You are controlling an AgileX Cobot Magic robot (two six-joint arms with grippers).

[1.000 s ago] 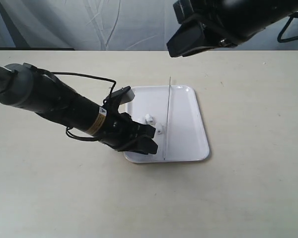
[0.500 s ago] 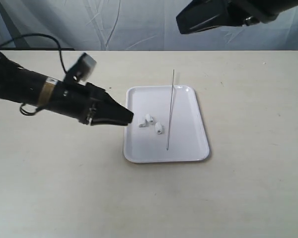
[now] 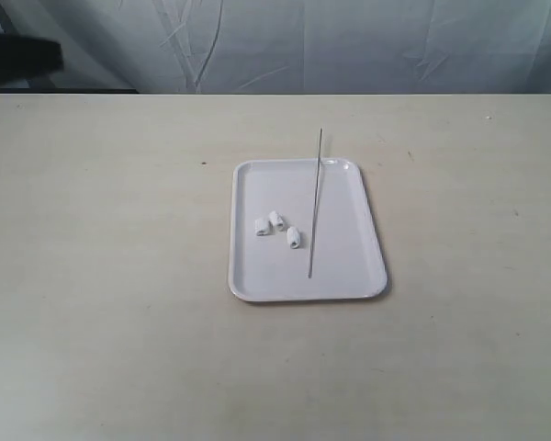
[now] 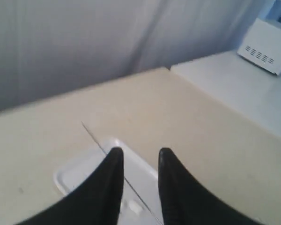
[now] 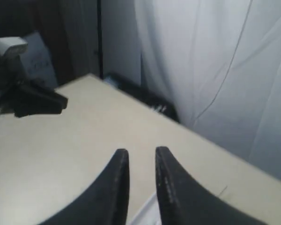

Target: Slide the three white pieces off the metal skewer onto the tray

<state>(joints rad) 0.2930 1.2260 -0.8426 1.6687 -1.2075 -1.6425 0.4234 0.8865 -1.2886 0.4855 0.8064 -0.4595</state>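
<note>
Smack in the middle of the outside view: the tray (image 3: 349,248), flat on the table (image 3: 119,331). On it, the three white pieces (image 3: 277,220), close together in a little bunch, just left of the metal skewer (image 3: 315,202) and not touching it. Nothing at all on the skewer now, only bare rod. Lies long-ways down the tray, with its far end poking out over the top rim and its near end low on the tray.

Looks like the very end of the job: all three pieces off and down on the tray.

Left gripper (image 4: 138,157): up in the air, well away from the tray (image 4: 70,176) below it. Fingers a little bit apart, with a small gap and nothing held between them. Right gripper (image 5: 140,152): much the same, with a thin gap, nothing held, and high over the table. From the outside view, only a dark blur at the upper left edge, likely part of the left arm (image 3: 18,57).

Next move, at a guess: no more grabbing or sliding. Calls only for keeping both arms up and clear, so as not to bump the tray or knock the little pieces off it.
</note>
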